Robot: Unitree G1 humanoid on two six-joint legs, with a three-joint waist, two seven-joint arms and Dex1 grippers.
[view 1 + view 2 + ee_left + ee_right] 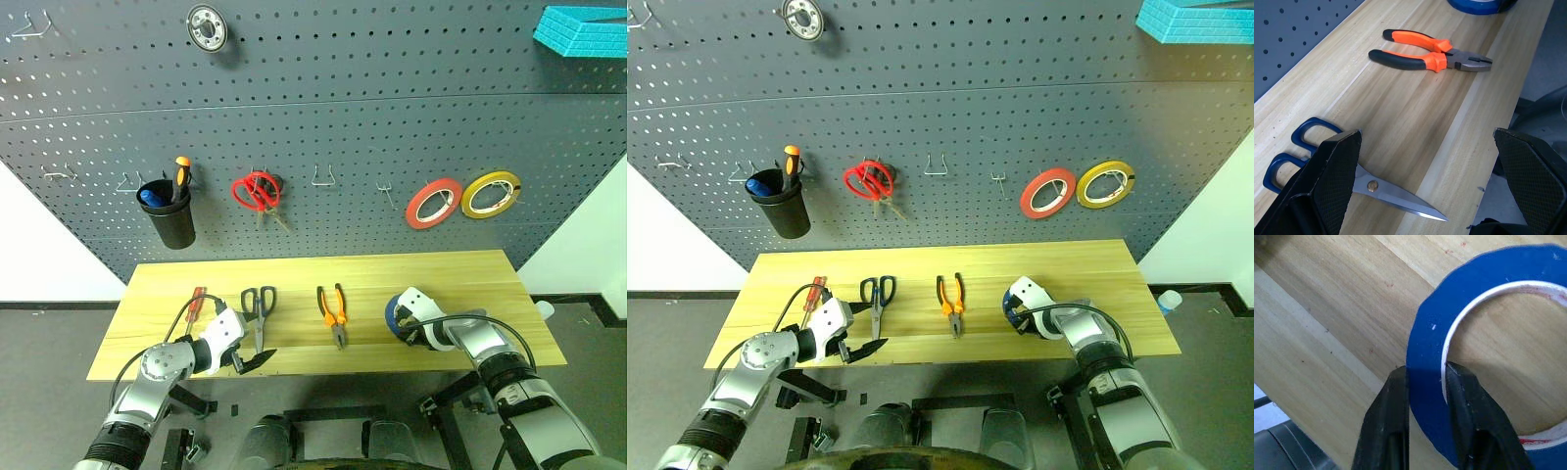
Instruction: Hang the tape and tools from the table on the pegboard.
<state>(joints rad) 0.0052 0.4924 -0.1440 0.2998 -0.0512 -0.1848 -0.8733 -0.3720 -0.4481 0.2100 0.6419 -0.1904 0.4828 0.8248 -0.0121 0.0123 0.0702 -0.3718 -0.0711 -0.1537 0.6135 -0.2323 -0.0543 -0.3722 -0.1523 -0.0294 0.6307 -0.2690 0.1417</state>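
Observation:
On the light wood table (470,284) lie, from left to right, a red-handled screwdriver (198,301), blue-handled scissors (259,315), orange-and-black pliers (334,314) and the blue tape (395,317). In the right wrist view my right gripper (1426,377) is shut on the wall of the blue tape (1474,298), one finger inside the ring and one outside. The roll rests on the wood. My left gripper (1427,134) stands open just above the table's front edge, over the scissors' blade tips (1400,198). The dark grey pegboard (392,98) rises behind the table.
On the pegboard hang a black cup (168,215) holding tools, red-handled scissors (257,191), a red roll (434,203), a yellow roll (491,194) and a metal disc (207,26). Bare hooks (325,177) sit between the red scissors and the rolls. A teal object (583,29) juts in at top right.

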